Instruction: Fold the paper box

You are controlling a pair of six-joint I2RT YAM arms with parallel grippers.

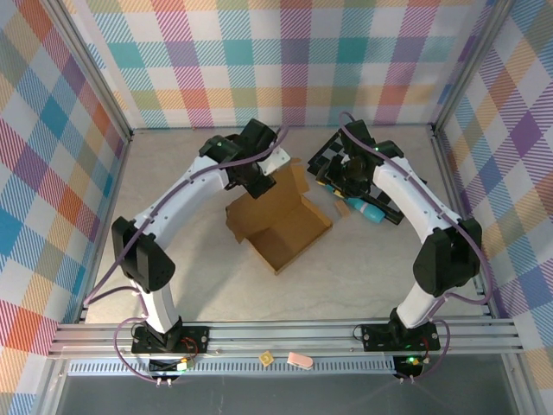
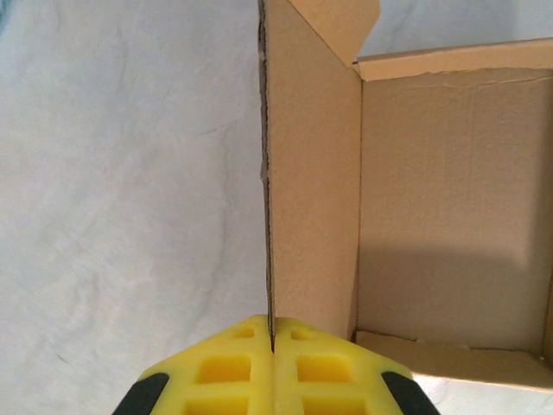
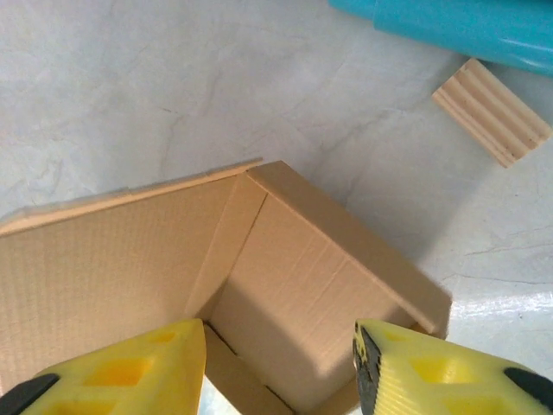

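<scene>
Left pincer (image 2: 273,335) pinches an upright wall of the brown, half-folded paper box (image 2: 449,216); right pincer (image 3: 281,346) gapes above a corner.

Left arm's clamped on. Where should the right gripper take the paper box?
On the paper box, probably the upright wall under the open right gripper: pinch its thin top edge from above. It stands free, clear of the left gripper.

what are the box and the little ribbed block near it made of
The box looks like plain matte brown cardboard: faint fluting lines, raw cut edges. The block seems pale wood or corrugated board; its grooved face leaves that open.
</scene>
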